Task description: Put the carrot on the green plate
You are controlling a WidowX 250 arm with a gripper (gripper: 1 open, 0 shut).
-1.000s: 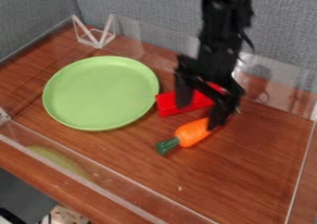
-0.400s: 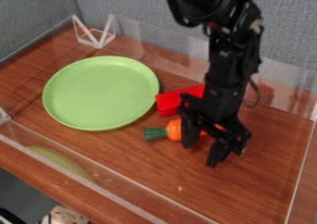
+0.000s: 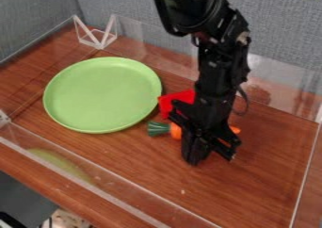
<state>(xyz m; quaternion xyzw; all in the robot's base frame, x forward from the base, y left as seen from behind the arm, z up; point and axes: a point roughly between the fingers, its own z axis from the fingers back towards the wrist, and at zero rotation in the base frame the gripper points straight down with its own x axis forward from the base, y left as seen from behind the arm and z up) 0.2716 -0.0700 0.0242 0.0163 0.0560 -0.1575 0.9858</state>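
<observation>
The orange carrot [image 3: 169,130] lies on the wooden table just right of the green plate [image 3: 101,92], its dark green stem pointing left toward the plate. My gripper [image 3: 204,149] points straight down in front of the carrot's middle. Its black fingers have come together in front of the carrot and reach the tabletop. Most of the carrot's body is hidden behind the fingers; only the stem end and a sliver of orange on the right show. The plate has nothing on it.
A red block [image 3: 178,103] sits right behind the carrot, touching the arm's far side. A white wire stand [image 3: 94,29] is at the back left. Low clear walls [image 3: 151,208] ring the table.
The gripper has sunk in front of the carrot and its fingers have narrowed from wide open to shut. The carrot has shifted slightly left.
</observation>
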